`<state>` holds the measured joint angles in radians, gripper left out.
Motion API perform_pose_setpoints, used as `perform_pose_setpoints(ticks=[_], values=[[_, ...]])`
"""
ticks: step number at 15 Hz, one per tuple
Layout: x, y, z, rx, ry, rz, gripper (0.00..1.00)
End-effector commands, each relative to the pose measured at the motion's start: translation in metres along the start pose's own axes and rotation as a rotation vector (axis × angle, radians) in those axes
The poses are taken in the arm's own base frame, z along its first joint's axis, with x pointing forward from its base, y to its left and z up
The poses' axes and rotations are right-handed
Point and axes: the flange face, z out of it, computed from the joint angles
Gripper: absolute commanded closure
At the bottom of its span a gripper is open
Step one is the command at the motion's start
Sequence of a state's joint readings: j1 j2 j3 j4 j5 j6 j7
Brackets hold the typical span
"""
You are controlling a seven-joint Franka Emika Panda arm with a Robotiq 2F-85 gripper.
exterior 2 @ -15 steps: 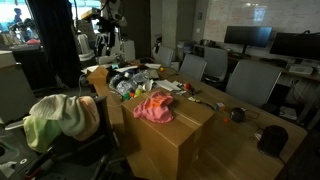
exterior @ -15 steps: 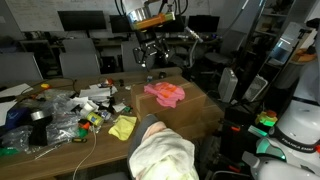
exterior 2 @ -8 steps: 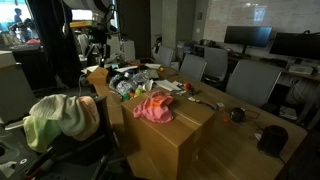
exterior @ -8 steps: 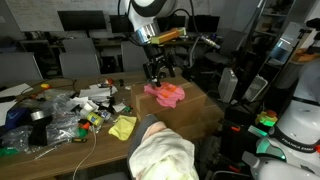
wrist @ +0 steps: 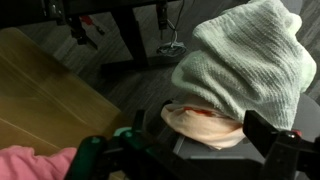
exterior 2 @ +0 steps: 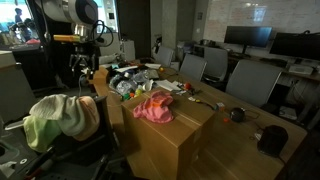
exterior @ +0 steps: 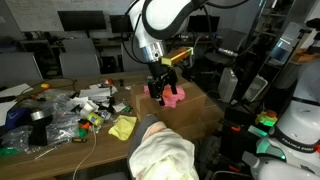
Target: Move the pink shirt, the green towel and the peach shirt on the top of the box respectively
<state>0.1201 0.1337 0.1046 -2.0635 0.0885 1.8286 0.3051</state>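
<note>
The pink shirt (exterior: 172, 97) lies crumpled on top of the cardboard box (exterior: 200, 112); it also shows in an exterior view (exterior 2: 153, 108) and at the wrist view's lower left (wrist: 30, 163). The green towel (wrist: 245, 60) is draped over a chair, with the peach shirt (wrist: 205, 125) poking out beneath it. The pile shows in both exterior views (exterior: 165, 155) (exterior 2: 58, 118). My gripper (wrist: 185, 150) is open and empty, hanging above the chair pile beside the box edge; it shows in both exterior views (exterior: 160, 88) (exterior 2: 84, 72).
A yellow cloth (exterior: 122, 127) lies on the table next to the box. The table holds cluttered bags, cables and a tape roll (exterior: 40, 117). Office chairs (exterior 2: 245, 80) and monitors stand behind. The box top (wrist: 40, 90) is bare beside the pink shirt.
The arm has come down a little beside the box and now hangs lower, over the chair pile. The clothes have not moved.
</note>
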Motion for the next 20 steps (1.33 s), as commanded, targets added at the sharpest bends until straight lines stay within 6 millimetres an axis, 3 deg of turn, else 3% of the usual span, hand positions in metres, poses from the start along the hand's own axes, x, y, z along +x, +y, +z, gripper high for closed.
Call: perform_pose_setpoints(ticks=[1,9,11,16,20], values=[[-0.016,-0.017,0.011,0.041,0.048,-0.064,0.00],[-0.034,-0.062,0.045,-0.014,0.055,-0.139,0.00],[-0.038,-0.081,0.057,0.004,0.061,-0.159,0.00],[-0.042,-0.127,0.104,0.039,0.070,-0.211,0.00],[-0.042,-0.149,0.135,0.057,0.058,-0.228,0.00]])
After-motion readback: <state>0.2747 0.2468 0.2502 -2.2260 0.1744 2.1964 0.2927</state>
